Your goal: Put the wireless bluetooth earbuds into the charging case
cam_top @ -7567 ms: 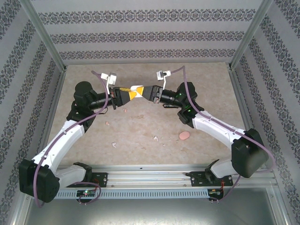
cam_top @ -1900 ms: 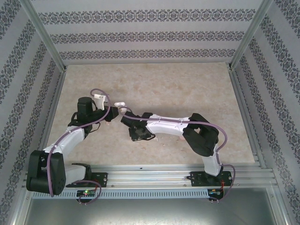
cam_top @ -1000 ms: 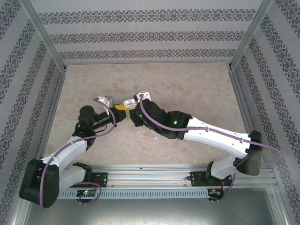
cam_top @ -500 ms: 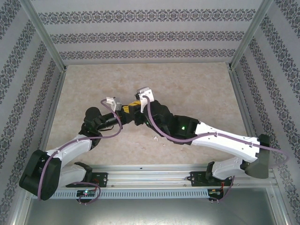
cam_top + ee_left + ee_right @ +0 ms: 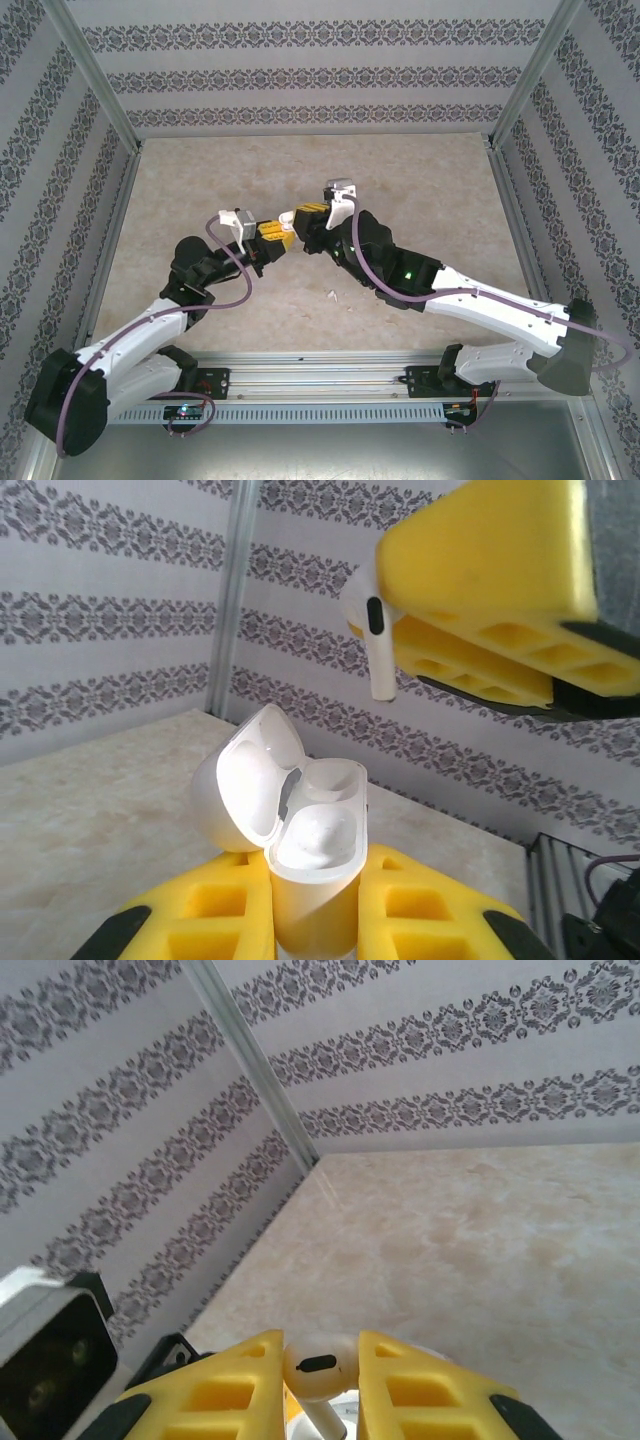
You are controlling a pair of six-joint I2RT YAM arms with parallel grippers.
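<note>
Left pincer is clamping the open glossy white pebble-shaped charging case.
Just above, right pincer is pinching a small white stemmed earbud, stem down, not yet seated; a tiny whitish scrap is lying on the beige desk.

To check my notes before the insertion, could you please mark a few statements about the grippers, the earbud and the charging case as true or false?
1. The left gripper holds the charging case with its lid open. True.
2. The right gripper is empty. False: it pinches an earbud between its yellow fingers.
3. The earbud is seated in the case. False: it hangs above the case, apart from it, stem pointing down.
4. A small whitish bit lies on the table, nearer the arm bases than the grippers. True.
</note>
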